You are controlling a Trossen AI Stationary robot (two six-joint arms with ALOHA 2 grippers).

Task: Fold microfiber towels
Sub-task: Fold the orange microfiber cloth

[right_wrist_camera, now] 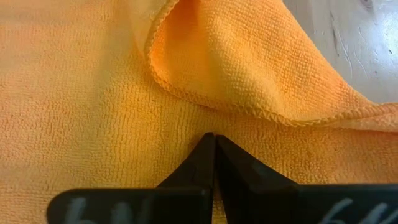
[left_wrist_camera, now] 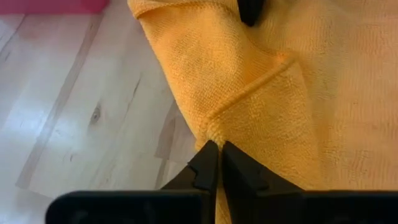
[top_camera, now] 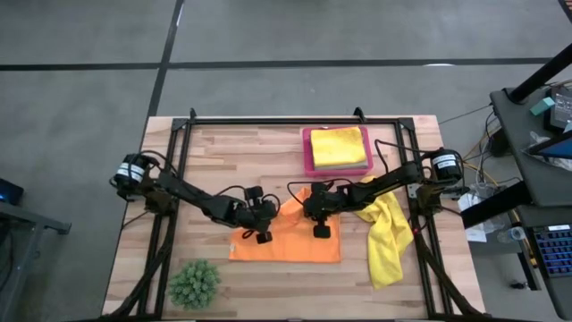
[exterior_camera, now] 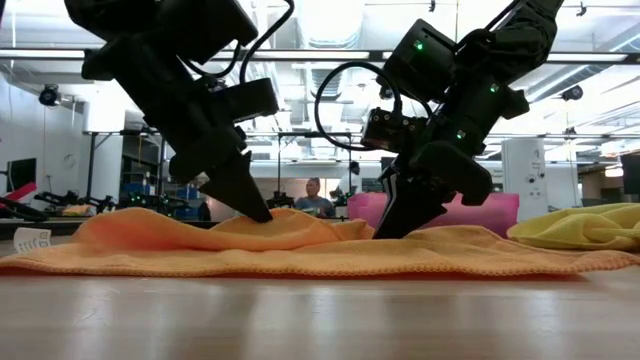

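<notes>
An orange microfiber towel [top_camera: 295, 243] lies spread on the wooden table, rumpled along its far side, with a flap [right_wrist_camera: 249, 68] turned over onto it. My left gripper [top_camera: 262, 236] is shut at the towel's far edge. My right gripper [top_camera: 322, 231] is shut with its tips on the towel's middle, just short of the flap. A loose yellow towel [top_camera: 387, 240] lies crumpled at the right. Another yellow towel [top_camera: 340, 146] lies folded in the pink tray [top_camera: 308, 161]. My left gripper pinches a small pucker of the orange towel's far edge [left_wrist_camera: 214, 132] between its two fingertips, slanting down from the table's left. The towel lies on the table, humped up beside the fingers [exterior_camera: 250, 205]. My right gripper sets its shut fingertips [right_wrist_camera: 214, 144] down on the towel's flat layer [right_wrist_camera: 186, 124], slanting down from the right. Whether any cloth is caught between them does not show. The towel lies flat under them.
A spiky green plant ball [top_camera: 195, 283] sits at the near left corner. The pink tray stands at the far side behind the right arm. Bare wood [left_wrist_camera: 81, 112] lies left of the orange towel. A person [exterior_camera: 315, 197] sits in the room beyond the table.
</notes>
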